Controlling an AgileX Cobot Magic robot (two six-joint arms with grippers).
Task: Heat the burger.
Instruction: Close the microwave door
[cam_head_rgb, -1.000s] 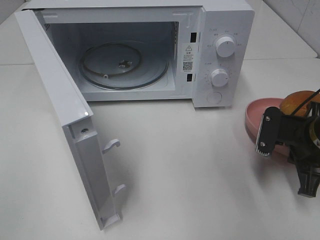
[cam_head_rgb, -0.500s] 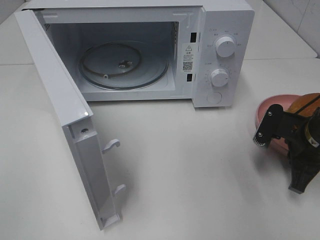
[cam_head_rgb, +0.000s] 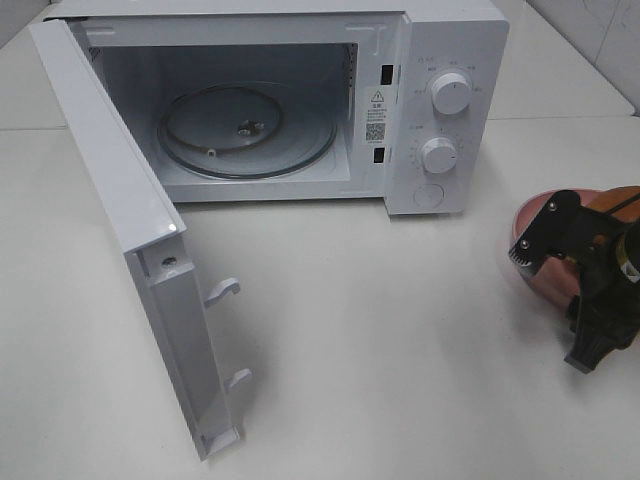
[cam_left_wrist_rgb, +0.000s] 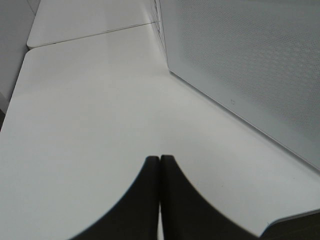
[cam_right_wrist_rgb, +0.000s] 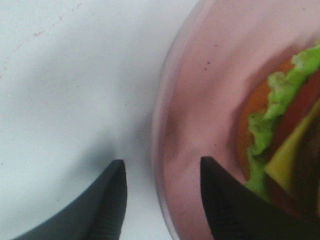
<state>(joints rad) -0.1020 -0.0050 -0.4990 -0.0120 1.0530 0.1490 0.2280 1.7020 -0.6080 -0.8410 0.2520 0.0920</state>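
The right gripper (cam_right_wrist_rgb: 160, 195) tilts down over the plate's (cam_head_rgb: 528, 216) near rim, fingers apart, one on each side of the rim, gripping nothing. The burger (cam_right_wrist_rgb: 282, 130) sits on the plate, right of the open microwave (cam_head_rgb: 440, 60). The left gripper (cam_left_wrist_rgb: 159, 200) hovers beside the door (cam_left_wrist_rgb: 250, 70), fingers pressed together, empty.

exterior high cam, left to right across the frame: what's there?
Open microwave door → glass turntable → control knobs → pink plate with the right gripper over it and the burger.
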